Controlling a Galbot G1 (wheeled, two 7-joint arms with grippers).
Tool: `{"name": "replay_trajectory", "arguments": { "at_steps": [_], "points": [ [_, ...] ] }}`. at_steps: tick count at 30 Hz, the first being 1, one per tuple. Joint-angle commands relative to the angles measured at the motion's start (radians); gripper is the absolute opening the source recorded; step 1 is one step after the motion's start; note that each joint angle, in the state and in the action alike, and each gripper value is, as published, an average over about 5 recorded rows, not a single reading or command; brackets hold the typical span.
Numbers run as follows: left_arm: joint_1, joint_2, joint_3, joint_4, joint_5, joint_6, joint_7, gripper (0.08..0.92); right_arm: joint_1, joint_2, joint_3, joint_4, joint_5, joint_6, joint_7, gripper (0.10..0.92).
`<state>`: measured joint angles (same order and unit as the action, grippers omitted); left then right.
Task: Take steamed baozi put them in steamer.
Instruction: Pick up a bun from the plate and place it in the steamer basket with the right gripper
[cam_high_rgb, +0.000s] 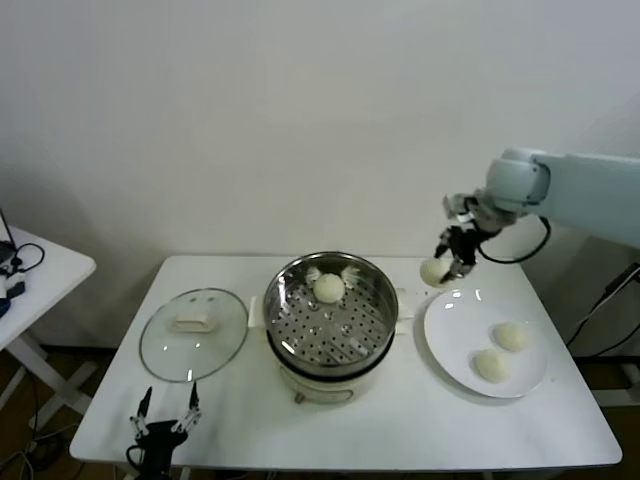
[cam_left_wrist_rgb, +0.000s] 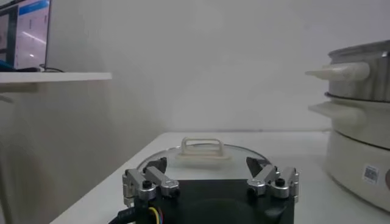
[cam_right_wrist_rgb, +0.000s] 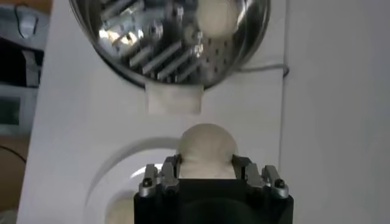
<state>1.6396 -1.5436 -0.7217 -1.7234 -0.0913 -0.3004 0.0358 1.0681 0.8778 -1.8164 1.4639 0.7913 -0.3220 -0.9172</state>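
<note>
1. Head view shows one steamed baozi (cam_high_rgb: 434, 271) clamped between the fingers of the right gripper (cam_high_rgb: 446, 268), held in the air above the table between the steamer (cam_high_rgb: 330, 320) and the white plate (cam_high_rgb: 445, 345), over the plate's far left rim.
2. Right wrist view confirms the grasp: the held bun (cam_right_wrist_rgb: 206, 148) sits between the two fingers of the right gripper (cam_right_wrist_rgb: 206, 173), with the steamer's side handle (cam_right_wrist_rgb: 175, 99) and perforated tray (cam_right_wrist_rgb: 164, 45) beyond it.
3. A second baozi (cam_high_rgb: 329, 287) rests on the perforated tray inside the steamer, toward its far side.
4. Two more baozi lie on the white plate to the right of the steamer: one (cam_high_rgb: 510, 337) toward the plate's centre right, the other (cam_high_rgb: 491, 365) nearer the front edge.
5. The steamer stands at the centre of the white table (cam_high_rgb: 400, 425), uncovered.
6. The glass lid (cam_high_rgb: 193, 334) lies flat on the table left of the steamer, with its pale knob (cam_high_rgb: 194, 322) facing up.
7. The left gripper (cam_high_rgb: 166, 426) is parked low at the front left table edge with its fingers spread apart; the left wrist view shows it (cam_left_wrist_rgb: 210, 181) facing the lid.
</note>
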Motion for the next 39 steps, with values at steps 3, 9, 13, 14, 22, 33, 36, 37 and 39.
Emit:
{"name": "replay_trajectory", "arguments": {
  "at_steps": [3, 9, 13, 14, 22, 33, 36, 37, 39],
  "points": [
    [-0.003, -0.003, 0.006, 0.005, 0.004, -0.001, 0.000, 0.823, 0.091, 0.150, 0.191, 0.204, 0.216, -0.146, 0.087, 0.589],
    [-0.010, -0.005, 0.008, 0.015, 0.005, -0.001, 0.001, 0.823, -0.136, 0.312, 0.264, 0.132, 0.161, -0.208, 0.178, 0.594],
    [-0.015, -0.003, 0.007, 0.027, 0.006, -0.004, 0.001, 0.823, -0.222, 0.393, 0.251, 0.059, 0.113, -0.210, 0.195, 0.595],
    [-0.017, -0.003, 0.007, 0.030, 0.006, -0.005, 0.001, 0.823, -0.243, 0.409, 0.250, 0.036, 0.101, -0.209, 0.197, 0.596],
    [-0.023, 0.002, 0.014, 0.047, 0.018, -0.009, 0.002, 0.823, -0.347, 0.476, 0.207, -0.111, 0.016, -0.181, 0.194, 0.601],
    [-0.025, 0.002, 0.018, 0.048, 0.022, -0.009, 0.003, 0.823, -0.396, 0.488, 0.207, -0.151, -0.012, -0.173, 0.193, 0.605],
    [-0.023, 0.002, 0.017, 0.047, 0.023, -0.010, 0.003, 0.823, -0.404, 0.490, 0.217, -0.157, -0.013, -0.173, 0.194, 0.631],
    [-0.022, 0.002, 0.017, 0.046, 0.023, -0.010, 0.003, 0.823, -0.406, 0.489, 0.220, -0.158, -0.013, -0.173, 0.193, 0.646],
    [-0.021, 0.002, 0.017, 0.044, 0.023, -0.010, 0.003, 0.823, -0.404, 0.486, 0.224, -0.153, -0.011, -0.172, 0.190, 0.695]
  ]
}}
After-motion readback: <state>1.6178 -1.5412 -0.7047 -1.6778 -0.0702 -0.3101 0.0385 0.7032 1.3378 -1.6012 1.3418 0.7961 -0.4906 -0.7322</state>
